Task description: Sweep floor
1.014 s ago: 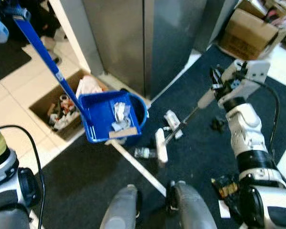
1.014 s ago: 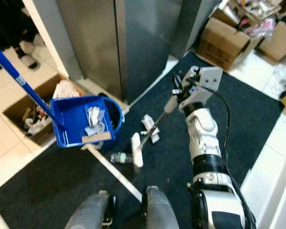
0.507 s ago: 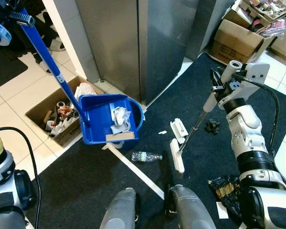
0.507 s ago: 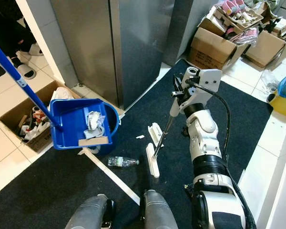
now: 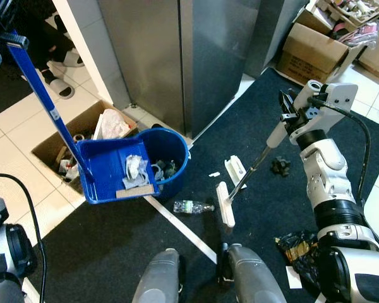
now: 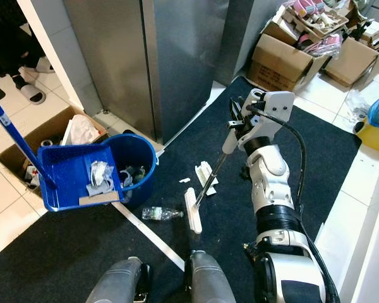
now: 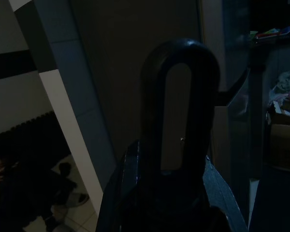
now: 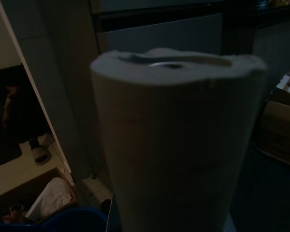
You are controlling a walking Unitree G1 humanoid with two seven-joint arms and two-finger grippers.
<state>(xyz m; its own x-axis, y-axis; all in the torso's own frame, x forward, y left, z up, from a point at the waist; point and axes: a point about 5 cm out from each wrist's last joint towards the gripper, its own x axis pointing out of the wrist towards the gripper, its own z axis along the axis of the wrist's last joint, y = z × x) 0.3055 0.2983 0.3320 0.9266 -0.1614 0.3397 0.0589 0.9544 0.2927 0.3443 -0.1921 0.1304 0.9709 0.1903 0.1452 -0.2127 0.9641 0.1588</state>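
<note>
A blue long-handled dustpan [image 5: 117, 180] holds crumpled paper and a cardboard scrap. It hangs low just left of a blue bucket [image 5: 174, 158]. My left gripper [image 5: 6, 38] is shut on the top of its handle [image 7: 181, 121] at the upper left. My right gripper [image 5: 290, 121] is shut on the pale grip [image 8: 176, 145] of a thin broom. The white broom head [image 5: 225, 204] rests on the dark mat beside a clear plastic bottle [image 5: 191, 206]. A flat white piece [image 5: 235, 170] and a tiny white scrap [image 5: 213, 174] lie near the head.
A steel fridge [image 5: 177, 57] stands behind the bucket. An open cardboard box [image 5: 54, 148] of rubbish sits on the tiles to the left. A white strip [image 5: 180, 227] crosses the mat. A small black object [image 5: 279, 166] and a crumpled black bag [image 5: 297, 249] lie on the right. More boxes [image 5: 322, 44] stand at the far right.
The dustpan has swung left and down off the bucket, uncovering the bucket's inside. The broom head has slid a little left toward the bottle. The camera view has shifted.
</note>
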